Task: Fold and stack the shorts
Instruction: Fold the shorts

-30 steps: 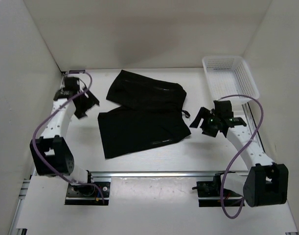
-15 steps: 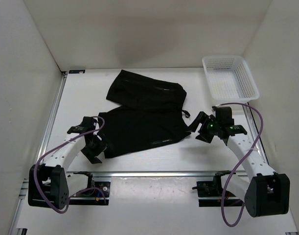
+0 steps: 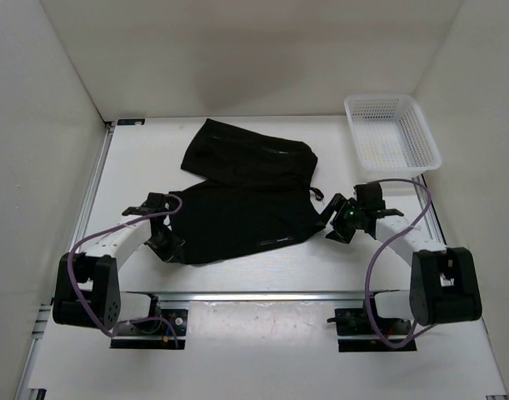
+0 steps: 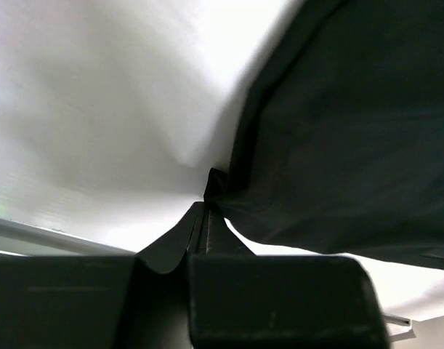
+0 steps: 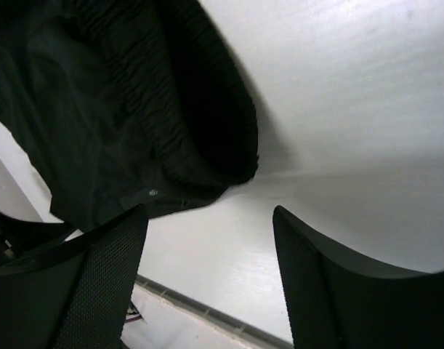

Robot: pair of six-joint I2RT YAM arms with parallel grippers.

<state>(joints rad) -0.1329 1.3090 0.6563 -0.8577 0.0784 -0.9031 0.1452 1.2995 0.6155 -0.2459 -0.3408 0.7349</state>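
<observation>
a: nearest to us, what are we seeing at the left gripper (image 3: pixel 164 242)?

b: we are seeing its fingers pressed together, pinching a small tuck of black cloth at the near left corner of the shorts (image 3: pixel 246 204).

a: and the right gripper (image 3: pixel 336 219)?

b: we are finding it spread wide and holding nothing, just beside the right edge of the shorts. in the right wrist view the waistband (image 5: pixel 207 138) is lying just ahead of the gap between the fingers, and we cannot tell whether either finger is touching it.

a: where are the shorts lying?

b: we are seeing them spread flat on the white surface (image 3: pixel 137 167), in the middle between the two arms. one leg is lying near us and the other is angling off toward the far wall.

a: and farther back?

b: we are seeing a white mesh basket (image 3: pixel 427 133) sitting at the far right corner, apart from the shorts.
</observation>
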